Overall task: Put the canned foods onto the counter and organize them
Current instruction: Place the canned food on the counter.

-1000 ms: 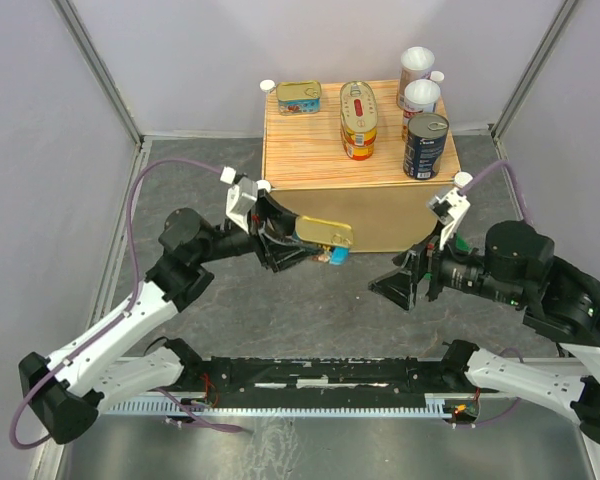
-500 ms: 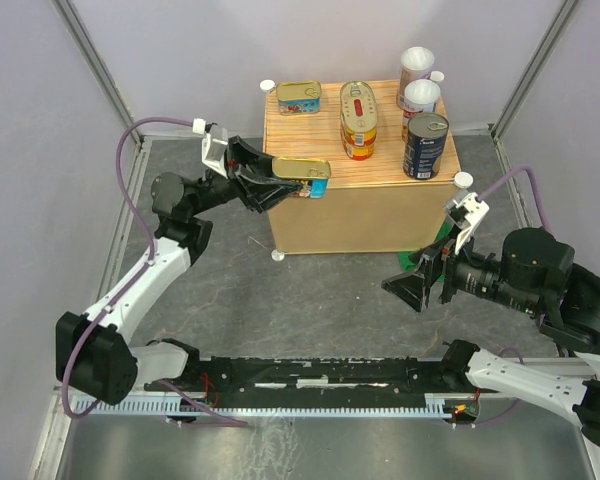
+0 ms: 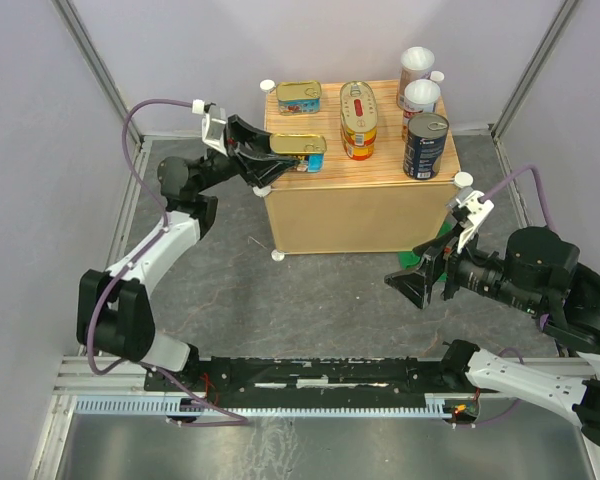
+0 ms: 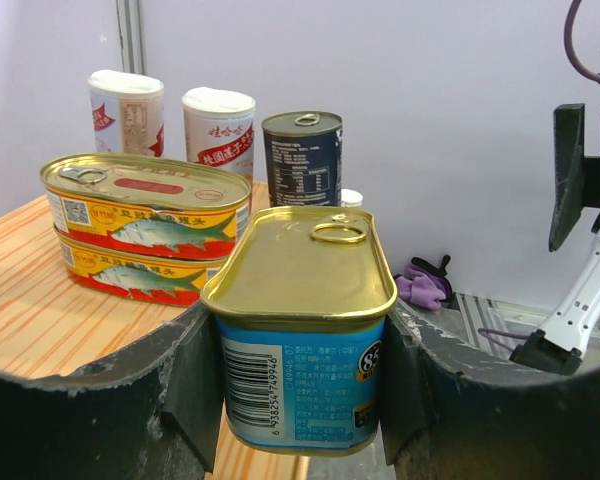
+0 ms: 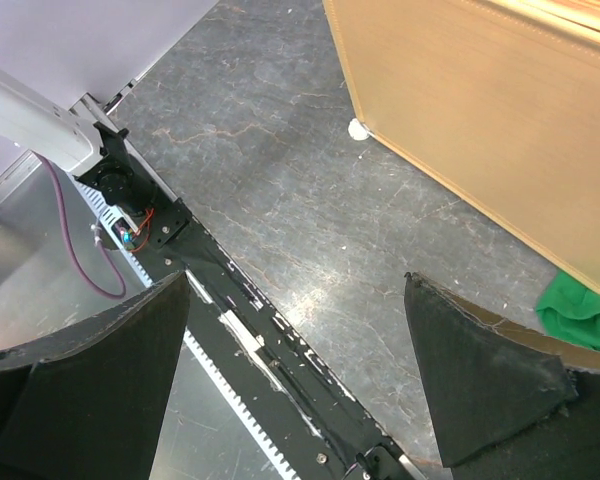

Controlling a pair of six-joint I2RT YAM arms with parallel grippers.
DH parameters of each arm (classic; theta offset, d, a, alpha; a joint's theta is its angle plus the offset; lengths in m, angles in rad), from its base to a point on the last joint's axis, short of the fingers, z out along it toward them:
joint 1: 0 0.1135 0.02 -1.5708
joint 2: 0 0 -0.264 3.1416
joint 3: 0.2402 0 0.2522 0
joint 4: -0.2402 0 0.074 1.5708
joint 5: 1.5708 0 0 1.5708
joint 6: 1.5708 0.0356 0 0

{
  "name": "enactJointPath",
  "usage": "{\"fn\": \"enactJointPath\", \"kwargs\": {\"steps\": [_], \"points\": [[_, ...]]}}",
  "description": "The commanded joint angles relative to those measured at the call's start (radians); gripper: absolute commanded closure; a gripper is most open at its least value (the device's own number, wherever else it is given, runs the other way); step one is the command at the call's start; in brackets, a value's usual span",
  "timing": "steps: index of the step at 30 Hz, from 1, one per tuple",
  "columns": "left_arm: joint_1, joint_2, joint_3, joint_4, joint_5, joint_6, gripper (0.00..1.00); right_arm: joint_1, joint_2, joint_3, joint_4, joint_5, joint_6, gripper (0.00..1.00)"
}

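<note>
Grey floor surrounds the counter at upper middle of the top view. A blue-labelled tin is clamped by the left gripper at the counter's near-left edge. A second tin, stacked oval tins, two white cans and a dark can are seen on top. The right gripper is held wide and empty at lower right.

On my feed I count two rectangular tins, two oval tins, two white-lidded cylinders and one blue cylinder, seven in all. I also see one counter and one green cloth.
</note>
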Motion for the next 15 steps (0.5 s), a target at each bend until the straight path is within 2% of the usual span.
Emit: {"fn": "enactJointPath", "kwargs": {"steps": [1,15], "points": [[0.003,0.041,0.089,0.151,-0.009,-0.035,0.97,-0.001,0.012,0.035,0.021,0.030,-0.048,0.05],[0.012,0.202,0.151,0.205,0.007,0.017,0.97,-0.001,0.010,-0.006,0.035,0.067,-0.078,0.05]]}}
